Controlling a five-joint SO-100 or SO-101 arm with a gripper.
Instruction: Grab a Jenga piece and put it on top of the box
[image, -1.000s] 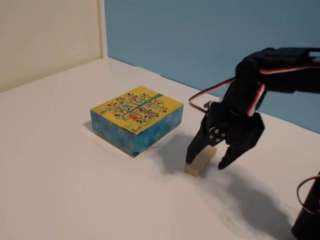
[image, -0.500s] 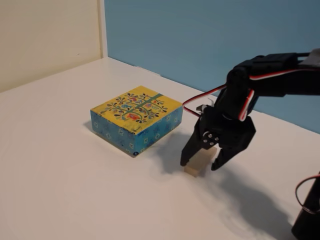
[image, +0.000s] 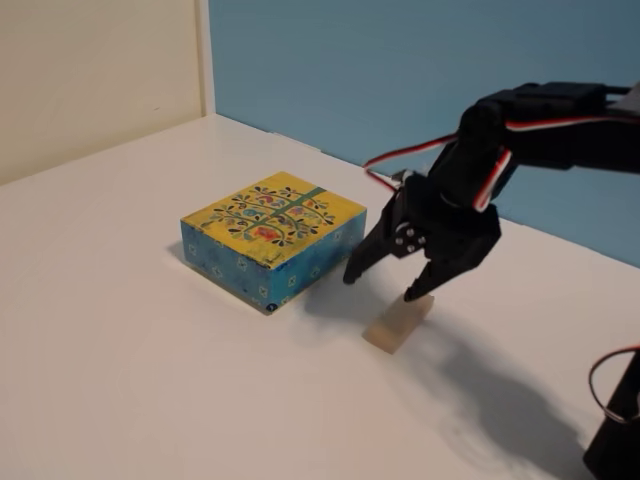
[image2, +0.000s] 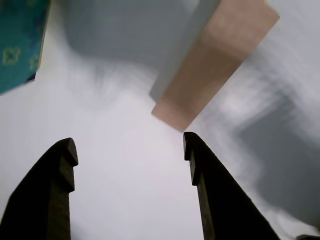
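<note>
The tool (image: 380, 283), jaws apart and empty, has lifted off the Jenga piece (image: 398, 324), which lies flat on the counter (image: 120, 360) just below its tips beside the box (image: 272, 234); no grasp was made, so re-approach is likely required.

In the fixed view, the box (image: 272, 235) sits left on the table (image: 120, 350); the Jenga piece (image: 398, 323) lies right of it, apart, beneath the gripper (image: 384, 283).
</note>
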